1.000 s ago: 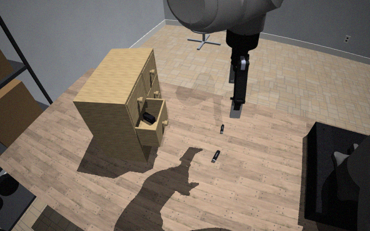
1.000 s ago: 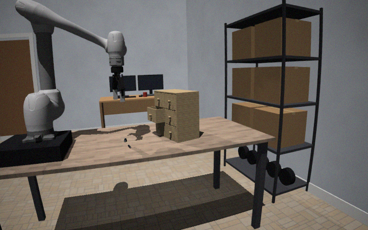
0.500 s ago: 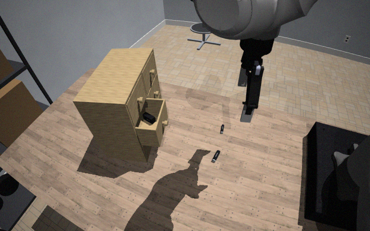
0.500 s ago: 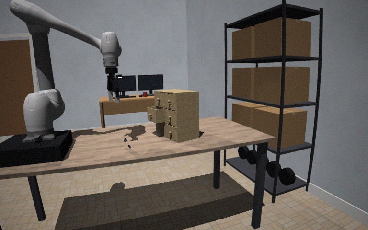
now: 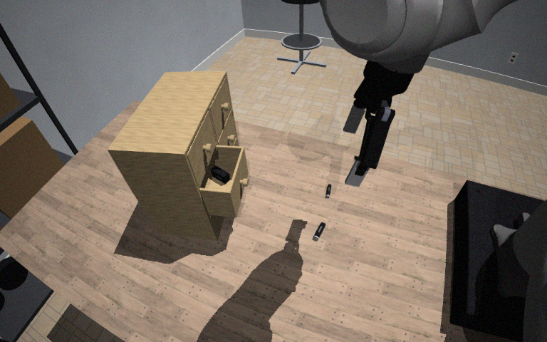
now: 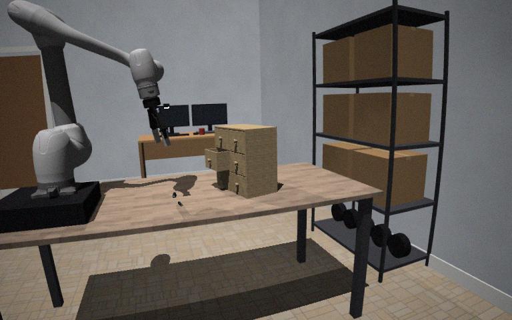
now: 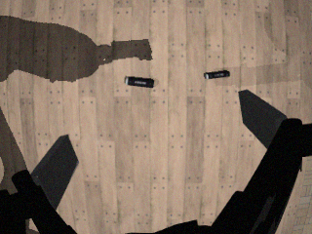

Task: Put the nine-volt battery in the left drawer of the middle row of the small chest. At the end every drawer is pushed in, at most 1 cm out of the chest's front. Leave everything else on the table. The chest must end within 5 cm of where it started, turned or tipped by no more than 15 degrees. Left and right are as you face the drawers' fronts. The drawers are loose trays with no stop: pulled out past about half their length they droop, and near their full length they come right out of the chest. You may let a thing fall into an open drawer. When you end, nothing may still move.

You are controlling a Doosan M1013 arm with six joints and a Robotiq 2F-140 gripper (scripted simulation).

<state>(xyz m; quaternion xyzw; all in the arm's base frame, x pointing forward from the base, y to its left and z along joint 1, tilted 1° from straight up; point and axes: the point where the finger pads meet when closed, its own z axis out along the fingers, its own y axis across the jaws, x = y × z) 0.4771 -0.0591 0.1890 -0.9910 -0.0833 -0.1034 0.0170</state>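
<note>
Pale wood makes up the little chest [image 5: 161, 120] [image 6: 261, 162], and its left middle drawer [image 5: 218, 203] [image 6: 214, 159] stands out of the front while the other fronts I can make out look closed. The nine-volt battery [image 5: 220, 174] is already inside that drawer, a dark block lying toward the back. So the loading looks done to me, and the step in hand is shutting the drawer.

The gripper [image 5: 355, 151] [image 6: 161, 141] [image 7: 155, 129] hangs above the table [image 5: 362, 261] [image 6: 294, 192] [image 7: 166, 195], fingers spread wide, nothing between them. From the drawer in the top view, it's out toward two or three o'clock. I'd want it narrowed, lowered level with the drawer's knob [image 5: 244, 182] [image 6: 209, 161], then pushed gently toward nine o'clock, square to the front so the loose tray doesn't skew or shove the chest.

There's good room before the drawer front for that approach. Mind the upper knobs and the tray's rim coming down. The larger cell [image 5: 319, 231] [image 6: 180, 203] [image 7: 139, 82] lies at four o'clock from the drawer, the smaller cell [image 5: 328, 191] [image 6: 174, 195] [image 7: 216, 74] nearer three; both should stay put, so any low sweep needs to pass clear of them.
</note>
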